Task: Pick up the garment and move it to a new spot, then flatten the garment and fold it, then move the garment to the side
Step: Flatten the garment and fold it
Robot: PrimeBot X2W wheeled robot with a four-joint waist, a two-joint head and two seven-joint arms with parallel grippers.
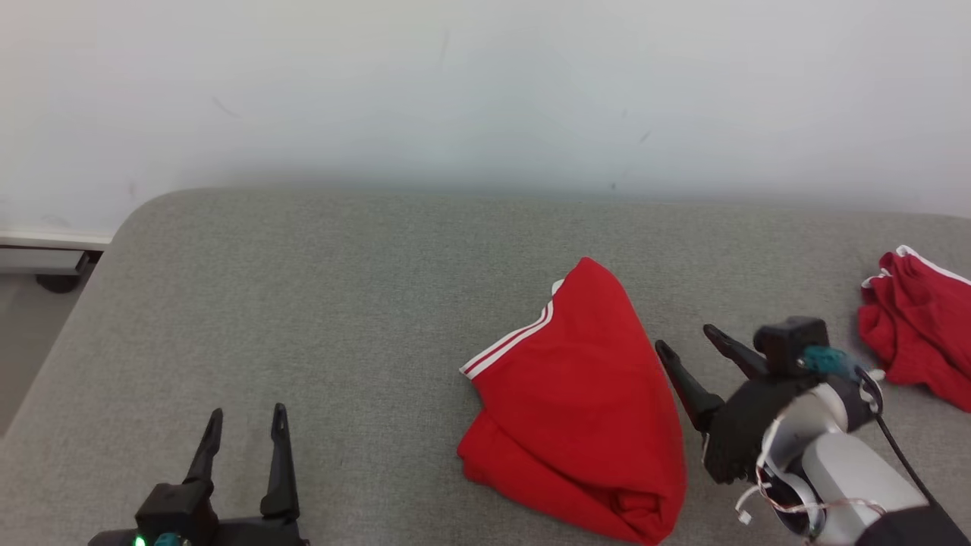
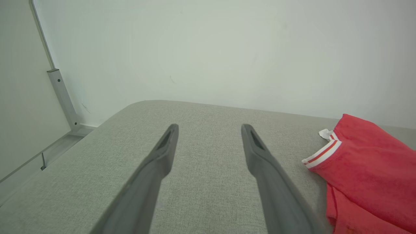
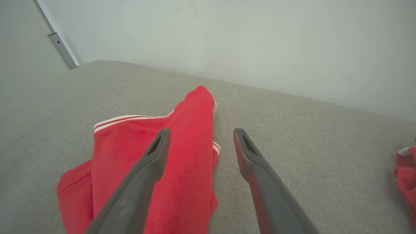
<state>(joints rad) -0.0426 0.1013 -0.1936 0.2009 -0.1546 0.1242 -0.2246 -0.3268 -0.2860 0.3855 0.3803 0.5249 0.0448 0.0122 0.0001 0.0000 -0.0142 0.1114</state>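
Garment [image 1: 576, 409]: red, white-striped hem, lying on the grey cushion [image 1: 341, 303] at lower centre-right of the head view. It forms a wedge, with its peak toward the wall and a thick rolled edge toward the bottom of the frame. The long axis runs nearly up and down the frame, its lower end leaning a little right.

Right gripper [image 1: 685, 339]: jaws wide, holding nothing. It sits just beside the garment's right edge, fingers pointing up-left toward the peak. We cannot tell whether the nearer finger touches the cloth. In the right wrist view one finger lies over red cloth and the other over bare cushion, but the gripper is wholly to the right of that right edge.

Left gripper [image 1: 248, 411]: jaws wide, holding nothing, at the lower left of the head view and well apart from the garment. In its wrist view the striped hem sits at the right of the frame, off the line of the fingers.

Second red garment [image 1: 918, 334]: at the right edge, apart from both grippers.

Judgement: the right arm is much the nearer. The garment lies to its left in the head view, with the long edge roughly parallel to the fingers. A grasp there would call for a short move left and down onto that edge. The left arm would need a long reach right to the hem.
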